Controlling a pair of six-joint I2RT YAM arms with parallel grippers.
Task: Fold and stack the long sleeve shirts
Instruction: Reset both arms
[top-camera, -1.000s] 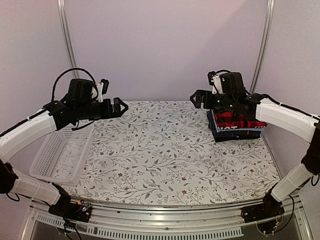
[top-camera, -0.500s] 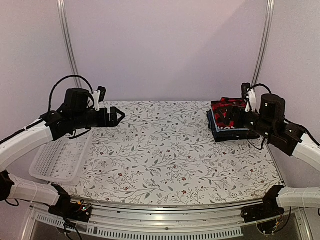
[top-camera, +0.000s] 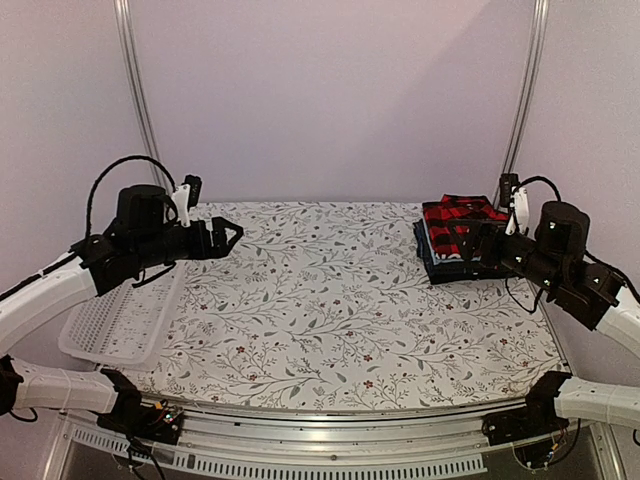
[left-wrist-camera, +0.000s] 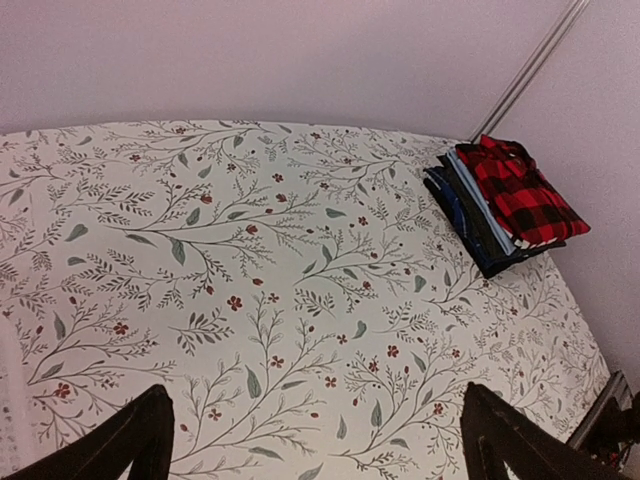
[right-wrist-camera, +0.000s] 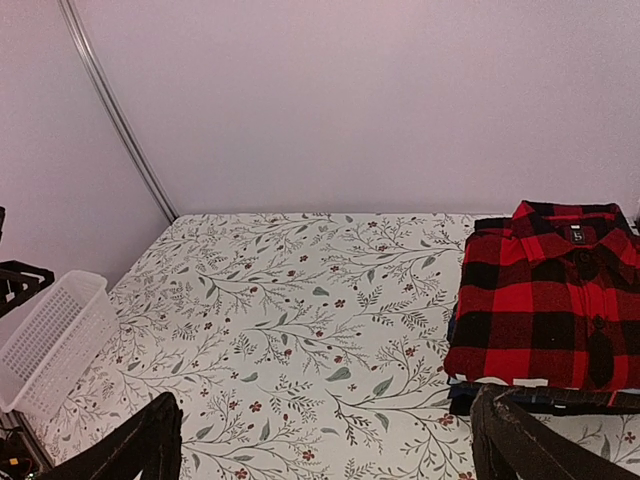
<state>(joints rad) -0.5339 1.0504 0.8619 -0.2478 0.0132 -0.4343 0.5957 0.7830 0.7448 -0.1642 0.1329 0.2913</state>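
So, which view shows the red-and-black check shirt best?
The right wrist view: the red-and-black check shirt fills the far right, collar visible. Top external and left wrist show it small and distant.

Left fingers (left-wrist-camera: 138, 438) and right fingers (right-wrist-camera: 148, 442) spread wide, empty

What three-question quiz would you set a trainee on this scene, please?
1. True or false: the basket holds a shirt.
2. Which shirt tops the stack? A light blue, B red-and-black check, C navy.
3. What do the left gripper and right gripper hold?

Key: 1 false, it looks empty. 2 B, the check shirt lies on top. 3 nothing, both are open over the table.
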